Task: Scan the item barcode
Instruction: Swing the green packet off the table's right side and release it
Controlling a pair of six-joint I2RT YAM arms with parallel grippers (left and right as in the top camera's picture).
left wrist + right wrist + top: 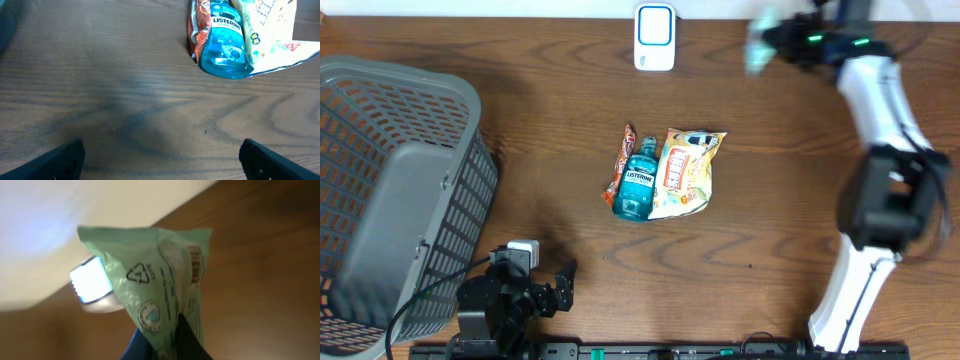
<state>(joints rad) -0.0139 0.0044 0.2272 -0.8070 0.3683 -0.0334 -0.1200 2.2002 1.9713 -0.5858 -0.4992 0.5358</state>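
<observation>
Scanning step in hand: right gripper [782, 40] clamped on green packet [160, 280], aloft at far edge of desk [520, 60], near scanner [654, 37]. Next, likely: release green packet. Left gripper [162, 160] wide, empty.

Overhead looks straight down; left wrist faces the bottle [225, 45] from low, right wrist the scanner [92, 284]

The right gripper [171, 341] pinches a pale green crinkled plastic packet [150, 275] from below. A recycling triangle [138, 273] and a barcode strip [195, 266] face the camera. Behind the packet, a blurred white scanner with a glowing window [92, 284] shows against the brown wooden table [260, 280].
</observation>
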